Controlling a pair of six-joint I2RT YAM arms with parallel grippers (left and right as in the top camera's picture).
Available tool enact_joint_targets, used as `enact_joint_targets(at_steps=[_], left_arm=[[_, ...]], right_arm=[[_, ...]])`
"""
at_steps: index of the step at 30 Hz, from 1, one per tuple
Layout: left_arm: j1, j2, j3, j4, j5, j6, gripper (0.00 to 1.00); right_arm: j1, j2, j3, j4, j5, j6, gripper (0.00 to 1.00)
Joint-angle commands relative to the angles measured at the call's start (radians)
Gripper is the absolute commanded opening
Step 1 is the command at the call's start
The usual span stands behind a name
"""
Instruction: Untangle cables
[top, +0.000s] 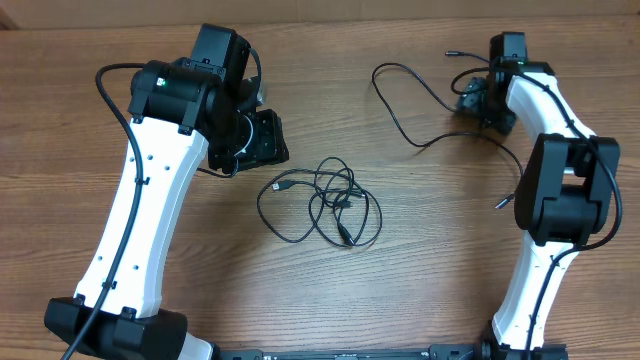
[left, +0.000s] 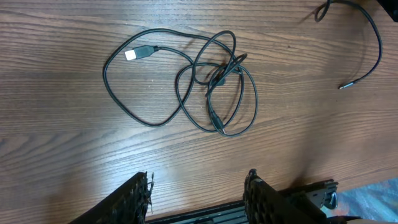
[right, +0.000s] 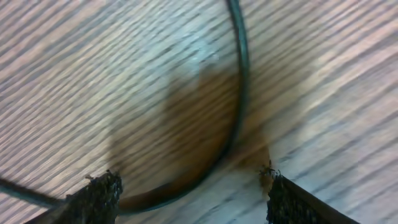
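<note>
The tangled cables (left: 219, 73) are lying in a loose knot of overlapping loops near the middle of the wooden worktop (top: 420, 265). A pale-tipped USB plug (left: 138, 53) is sticking out at one side of the bundle. The left hand (left: 198, 198) is hanging above the worktop just beside this knot, touching none of it. Its two fingers (left: 134, 198) are standing apart with only bare wood showing between them.

A separate loose cable (right: 238, 93) is sprawling in long curves over the far right part of the worktop, well apart from the knot, with one small plug end (left: 341, 86) pointing toward the middle. The right hand (right: 193, 198) is sitting low over this cable with its fingers (right: 99, 194) spread wide. The cord is curving across the wood between them, and neither finger is pressing on it.
</note>
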Motion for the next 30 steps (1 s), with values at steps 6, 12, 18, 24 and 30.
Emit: enact_joint_targets(at_steps=[6,12,18,24,30], left_arm=[[-0.005,0.001,-0.004,0.003,-0.007,0.023,0.52],[-0.005,0.001,-0.004,0.006,-0.010,0.023,0.53],[-0.005,0.001,-0.004,0.016,-0.009,0.022,0.53],[-0.005,0.001,-0.004,0.014,-0.009,0.022,0.52],[-0.005,0.001,-0.004,0.015,-0.009,0.022,0.52]], right_arm=[[-0.006,-0.005,0.017,-0.020,0.021,0.011,0.87],[-0.034,-0.090,0.100,-0.109,0.019,0.012,0.91],[-0.035,-0.197,0.135,-0.217,-0.089,0.016,1.00],[-0.027,-0.218,0.128,-0.276,-0.448,0.027,1.00],[0.006,-0.215,0.043,-0.333,-0.212,0.404,0.84]])
